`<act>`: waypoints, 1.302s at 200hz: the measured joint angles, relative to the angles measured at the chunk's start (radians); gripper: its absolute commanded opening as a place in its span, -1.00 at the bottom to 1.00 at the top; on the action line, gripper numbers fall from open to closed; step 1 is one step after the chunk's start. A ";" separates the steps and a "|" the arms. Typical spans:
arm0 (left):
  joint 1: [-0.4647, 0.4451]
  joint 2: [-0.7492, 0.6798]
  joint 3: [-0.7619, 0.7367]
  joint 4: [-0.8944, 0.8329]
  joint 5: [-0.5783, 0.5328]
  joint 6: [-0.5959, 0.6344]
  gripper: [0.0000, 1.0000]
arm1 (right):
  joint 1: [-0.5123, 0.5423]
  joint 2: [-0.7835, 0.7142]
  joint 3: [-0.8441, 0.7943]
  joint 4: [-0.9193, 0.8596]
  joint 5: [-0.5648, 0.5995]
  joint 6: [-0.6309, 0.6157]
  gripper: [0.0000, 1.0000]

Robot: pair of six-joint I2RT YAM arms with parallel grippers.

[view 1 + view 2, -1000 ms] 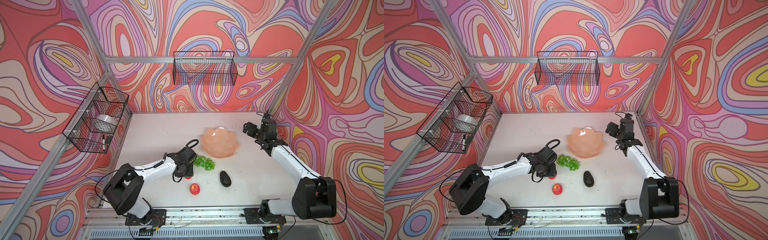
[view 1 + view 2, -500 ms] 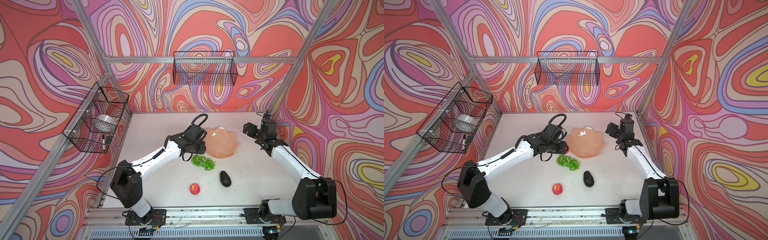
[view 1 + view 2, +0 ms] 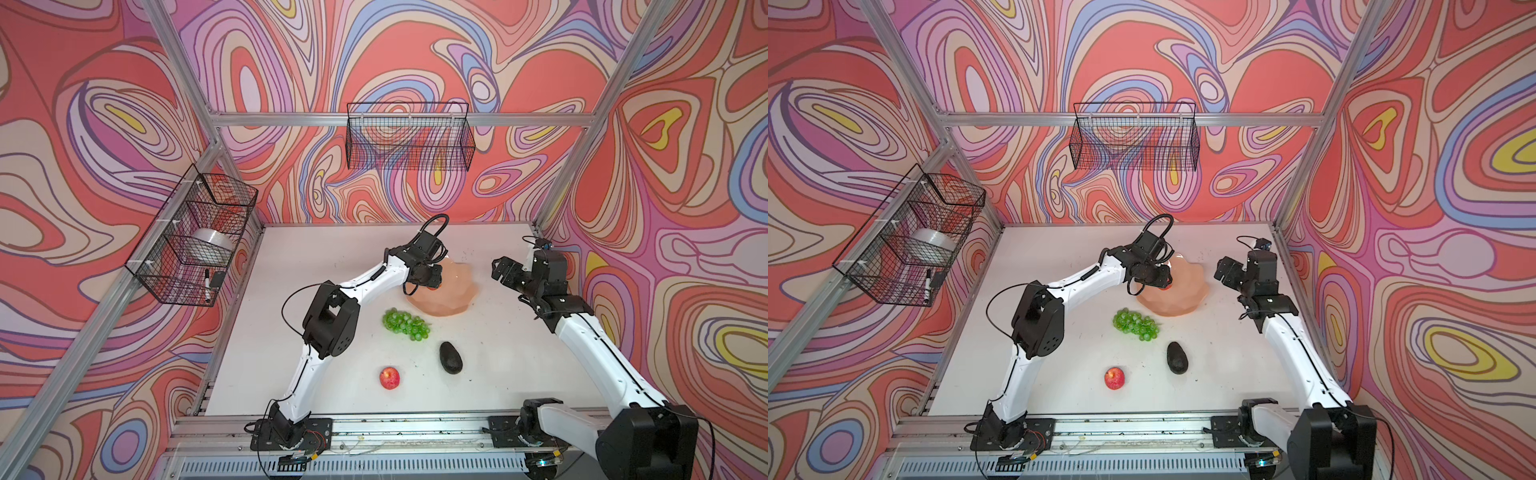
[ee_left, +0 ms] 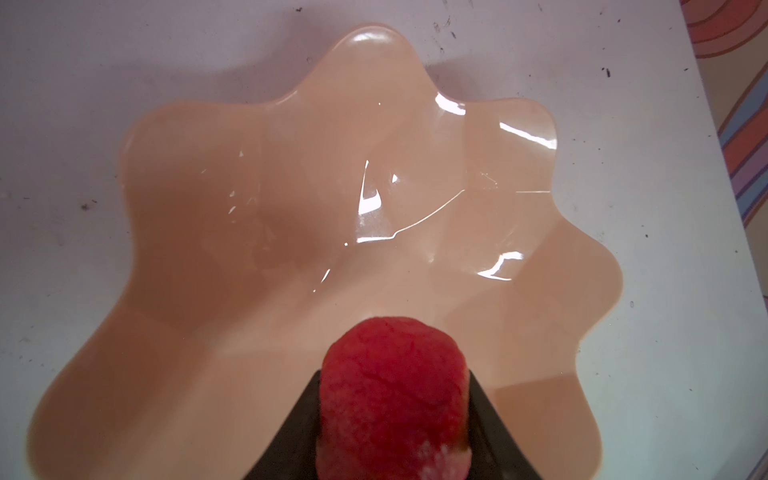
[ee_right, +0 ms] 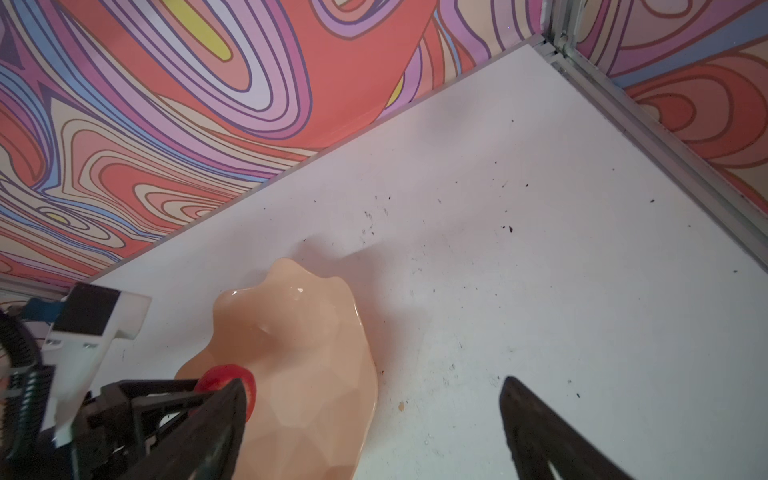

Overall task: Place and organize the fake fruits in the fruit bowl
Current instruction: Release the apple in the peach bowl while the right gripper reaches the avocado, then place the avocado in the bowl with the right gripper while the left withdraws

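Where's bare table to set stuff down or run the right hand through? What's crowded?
Free: table between back wall and left arm; strip between avocado and right arm; the bowl itself is bare inside. Crowded: grapes, avocado and loose apple bunch before the bowl; left hand, shut on held apple, hangs over its rim.

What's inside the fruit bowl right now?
No fruit lies in the fruit bowl; its visible inside is bare. The left gripper holds an apple over it, hiding the patch beneath.
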 measured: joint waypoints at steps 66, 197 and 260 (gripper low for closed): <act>0.000 0.142 0.099 0.001 -0.011 -0.027 -0.08 | 0.000 -0.028 -0.037 -0.055 -0.018 0.014 0.97; 0.047 -0.071 -0.011 0.070 -0.031 -0.081 0.41 | 0.345 -0.047 0.035 -0.319 -0.040 -0.016 0.82; 0.160 -0.707 -0.473 0.370 -0.253 -0.071 0.75 | 0.683 -0.043 -0.133 -0.436 0.018 0.173 0.78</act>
